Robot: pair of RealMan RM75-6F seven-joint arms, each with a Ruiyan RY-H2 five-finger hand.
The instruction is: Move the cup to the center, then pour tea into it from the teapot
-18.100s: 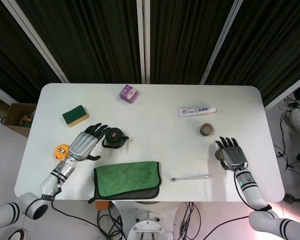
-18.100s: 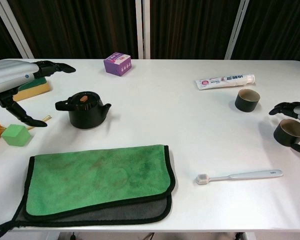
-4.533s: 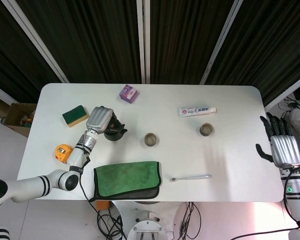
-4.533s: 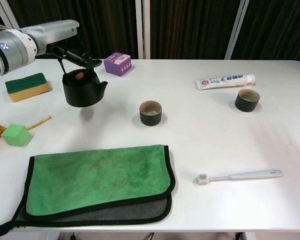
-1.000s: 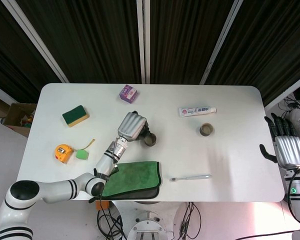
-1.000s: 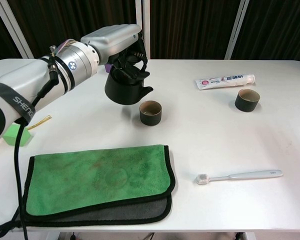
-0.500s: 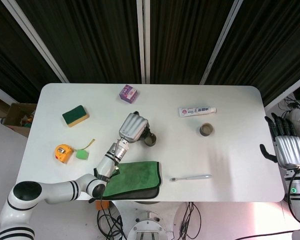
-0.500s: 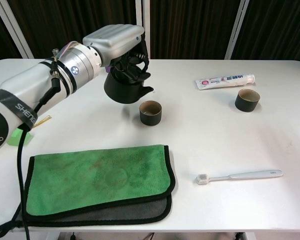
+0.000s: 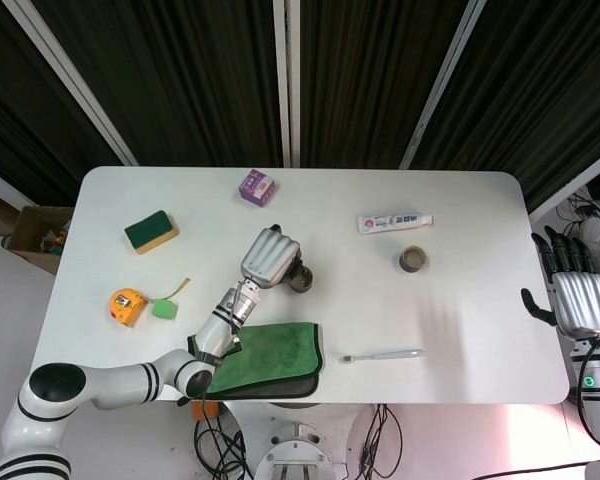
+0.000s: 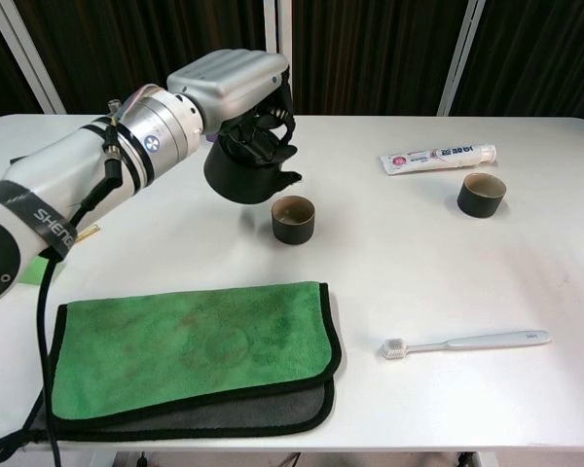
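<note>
My left hand (image 10: pixel 236 83) grips the black teapot (image 10: pixel 245 167) from above and holds it in the air, tilted, its spout just over the rim of a dark cup (image 10: pixel 293 219) at the table's middle. In the head view the left hand (image 9: pixel 270 257) covers most of the teapot, and the cup (image 9: pixel 301 280) shows beside it. A second dark cup (image 10: pixel 481 194) stands at the right, below the toothpaste. My right hand (image 9: pixel 577 300) hangs open off the table's right edge, holding nothing.
A green cloth (image 10: pixel 190 350) lies at the front left. A toothbrush (image 10: pixel 465 341) lies front right, a toothpaste tube (image 10: pixel 438 156) back right. A purple box (image 9: pixel 257 187), a sponge (image 9: pixel 150 231), a tape measure (image 9: pixel 125 305) and a green cube (image 9: pixel 163 309) sit to the left.
Over the last second my left hand has carried the teapot slightly right toward the centre cup and tipped it a little more. The right hand has stayed still.
</note>
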